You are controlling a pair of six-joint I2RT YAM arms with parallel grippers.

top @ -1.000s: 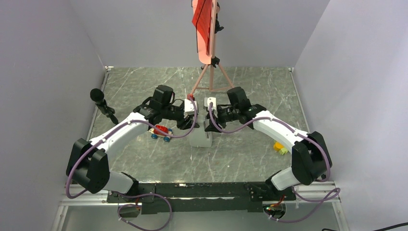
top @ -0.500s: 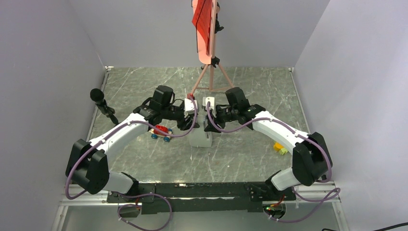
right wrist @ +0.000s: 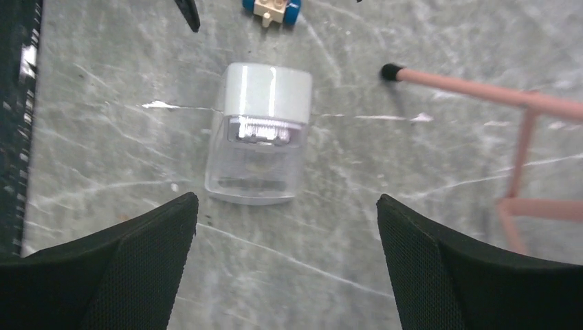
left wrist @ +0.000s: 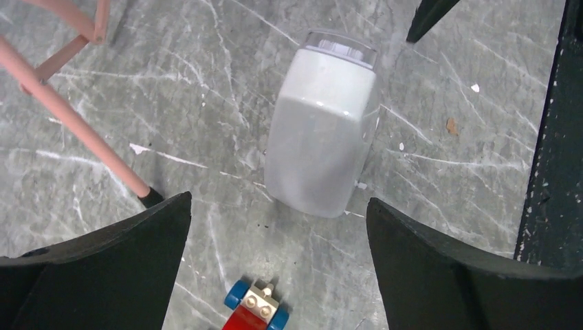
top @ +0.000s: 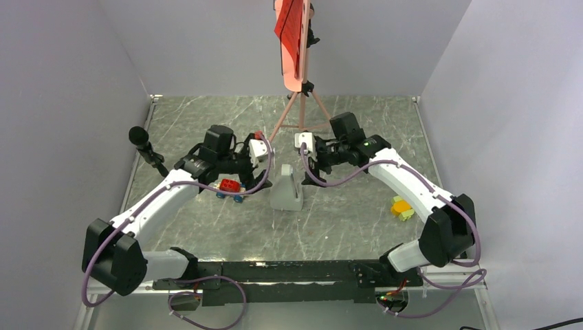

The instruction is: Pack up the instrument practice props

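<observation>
The grey-white metronome [top: 287,189] rests on the marble table between both arms, touching neither. My left gripper [top: 265,177] hovers open just left of it; in the left wrist view the metronome [left wrist: 323,137] lies beyond the spread fingers, and nothing is in the left gripper [left wrist: 278,227]. My right gripper [top: 311,165] hangs open above and behind it; in the right wrist view the metronome [right wrist: 261,130] sits ahead of the empty right gripper [right wrist: 287,206]. The salmon-pink music stand [top: 294,62] stands at the back with the red sheet [top: 287,20] on its desk.
A small red toy car [top: 230,187] with blue wheels sits left of the metronome, under my left arm. A black microphone [top: 146,148] stands at the left edge. A yellow-orange toy [top: 400,207] lies at the right. A pink stand leg [left wrist: 75,130] reaches toward the left gripper.
Both grippers have opened and drawn away from the metronome: the left one back to the left, the right one up and toward the back. The metronome stays on the table.
</observation>
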